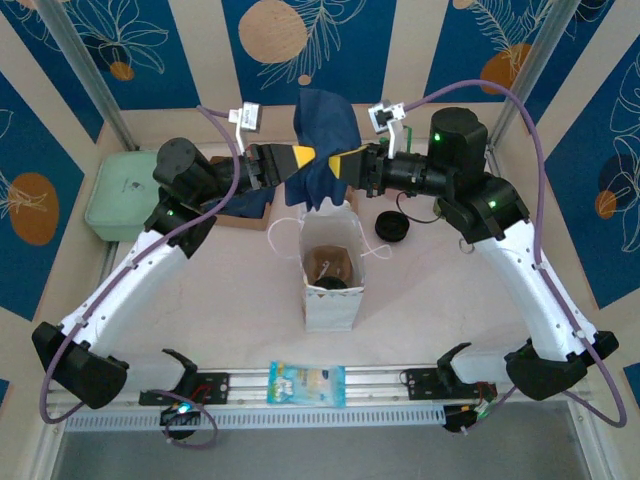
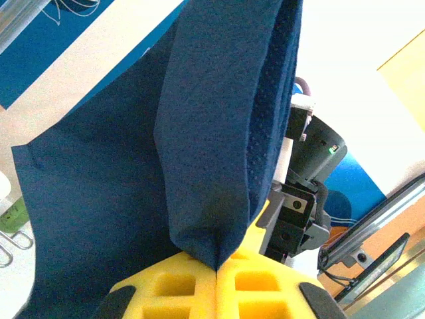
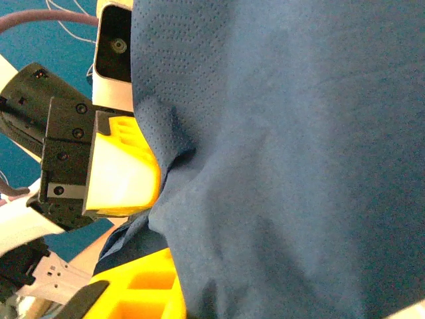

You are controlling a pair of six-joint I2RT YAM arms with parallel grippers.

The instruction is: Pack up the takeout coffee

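Note:
A dark blue napkin (image 1: 322,140) hangs in the air above an open white paper bag (image 1: 331,300). My left gripper (image 1: 308,157) is shut on the napkin's lower fold (image 2: 212,199), its yellow jaws pressed together. From the other side my right gripper (image 1: 338,161) meets it, shut on the same napkin, which drapes over one yellow finger (image 3: 143,289) and hides the other. Brown things and a dark round shape (image 1: 335,283) lie inside the bag. Whether that is the takeout coffee I cannot tell. A round black lid-like thing (image 1: 390,228) sits on the table right of the bag.
A pale green lidded box (image 1: 125,195) stands at the back left, with a brown cardboard tray (image 1: 240,215) beside it. A blue snack packet (image 1: 307,383) lies on the front rail. The bag's string handles (image 1: 285,235) stick out sideways.

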